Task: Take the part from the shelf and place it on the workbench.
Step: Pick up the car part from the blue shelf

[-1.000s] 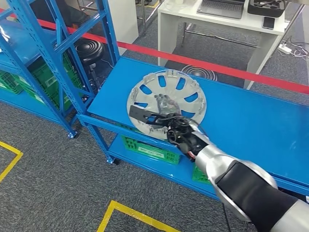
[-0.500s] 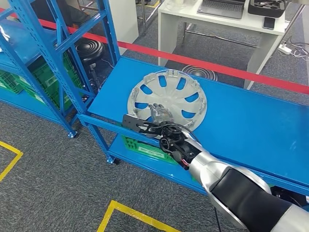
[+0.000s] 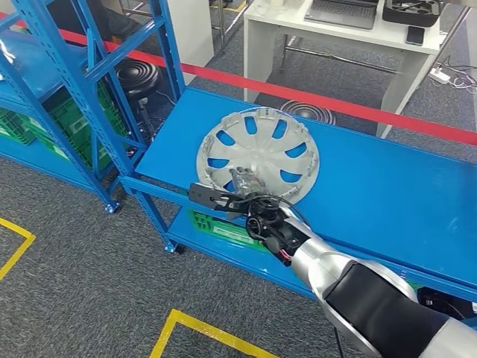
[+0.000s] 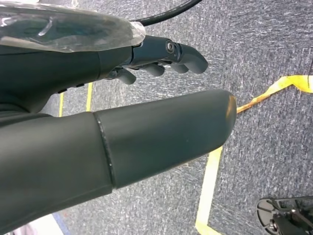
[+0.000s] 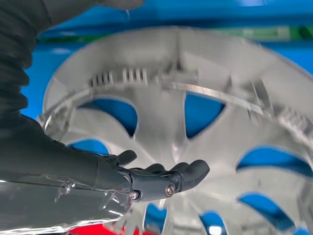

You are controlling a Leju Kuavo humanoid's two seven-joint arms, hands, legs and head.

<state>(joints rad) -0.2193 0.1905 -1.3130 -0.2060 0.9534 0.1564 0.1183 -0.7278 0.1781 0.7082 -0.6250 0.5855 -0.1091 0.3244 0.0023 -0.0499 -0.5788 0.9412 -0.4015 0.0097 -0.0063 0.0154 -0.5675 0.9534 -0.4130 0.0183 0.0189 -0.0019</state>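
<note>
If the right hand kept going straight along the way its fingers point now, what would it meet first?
Most likely the silver wheel cover lying on the blue shelf. The right hand is open over its near rim, and in the right wrist view the fingertips point across its spokes. Whether they already touch is unclear.

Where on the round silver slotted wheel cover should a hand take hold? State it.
Probably at the near rim of the silver wheel cover, coming from the shelf's front edge. It lies flat on the blue shelf, and that rim sits close to the edge, beside the right hand; its slots give fingers purchase.
</note>
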